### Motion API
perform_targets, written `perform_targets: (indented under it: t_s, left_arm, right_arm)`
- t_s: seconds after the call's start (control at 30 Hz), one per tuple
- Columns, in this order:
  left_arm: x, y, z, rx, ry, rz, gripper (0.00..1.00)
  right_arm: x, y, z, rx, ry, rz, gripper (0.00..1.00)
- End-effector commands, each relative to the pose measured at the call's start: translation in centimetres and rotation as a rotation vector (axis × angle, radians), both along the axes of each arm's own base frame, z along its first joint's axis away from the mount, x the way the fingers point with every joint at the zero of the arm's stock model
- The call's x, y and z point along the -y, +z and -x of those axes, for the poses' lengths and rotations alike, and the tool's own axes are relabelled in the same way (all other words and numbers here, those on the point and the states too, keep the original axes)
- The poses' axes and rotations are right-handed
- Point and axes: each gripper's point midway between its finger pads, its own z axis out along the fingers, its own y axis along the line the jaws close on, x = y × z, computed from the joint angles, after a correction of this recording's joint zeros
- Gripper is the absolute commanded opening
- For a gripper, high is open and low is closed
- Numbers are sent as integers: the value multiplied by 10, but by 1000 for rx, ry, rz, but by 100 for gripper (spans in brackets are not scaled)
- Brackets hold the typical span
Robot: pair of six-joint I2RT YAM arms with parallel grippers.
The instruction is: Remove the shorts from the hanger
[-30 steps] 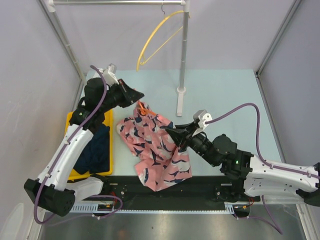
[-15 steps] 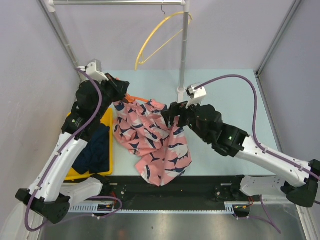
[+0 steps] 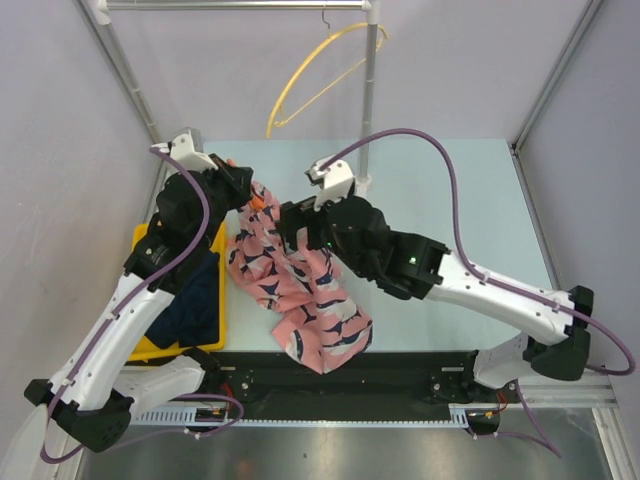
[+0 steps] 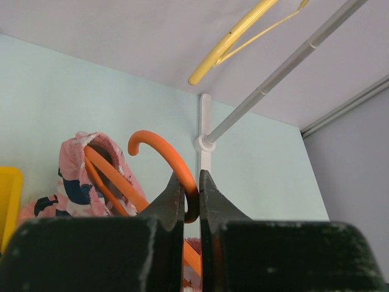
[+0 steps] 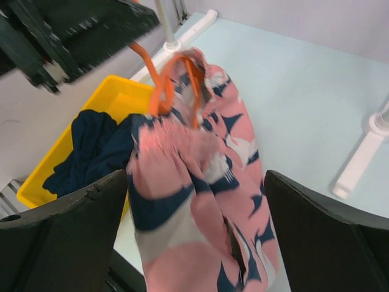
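Note:
My left gripper is shut on the hook of an orange hanger and holds it above the table's far left. The salmon-pink printed shorts hang from that hanger, and their lower end rests on the table near the front edge. Just right of the hanger's top, my right gripper stands wide open. In the right wrist view the pink shorts hang between its spread fingers, below the orange hanger; contact does not show. The navy shorts lie in a yellow bin.
A yellow hanger hangs empty on the top rail. The rack's upright pole stands at the far middle of the table, its white foot just right of the shorts. Walls close in on both sides.
My right gripper has opened wide, let go of the pink shorts and moved up and left towards the hanger. My left gripper has pulled the hanger back and left, lifting the shorts' top.

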Motion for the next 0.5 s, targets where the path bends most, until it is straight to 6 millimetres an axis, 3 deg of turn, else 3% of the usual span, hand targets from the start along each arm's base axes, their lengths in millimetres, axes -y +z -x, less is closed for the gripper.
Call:
perform_targets:
  t_s: [0.0,0.03,0.1,0.2,0.37,0.47]
  left_arm:
    - [-5,11,5,40,10,-2,0]
    - [-5,11,6,40,7,-3,1]
    - [-5,12,9,40,3,-3,0]
    - [-9,13,13,44,5,-6,0]
    - [-11,13,16,47,6,-11,0]
    - [-10,7,16,36,4,-14,0]
  right_arm:
    - [-27,20,1,57,35,32,100]
    - [-32,25,-1,66,38,22,100]
    - [-42,15,-6,58,42,36,98]
    - [-52,7,-14,44,45,26,89]
    - [-58,5,-19,43,44,3,60]
    - [-63,9,-18,56,57,-12,60]
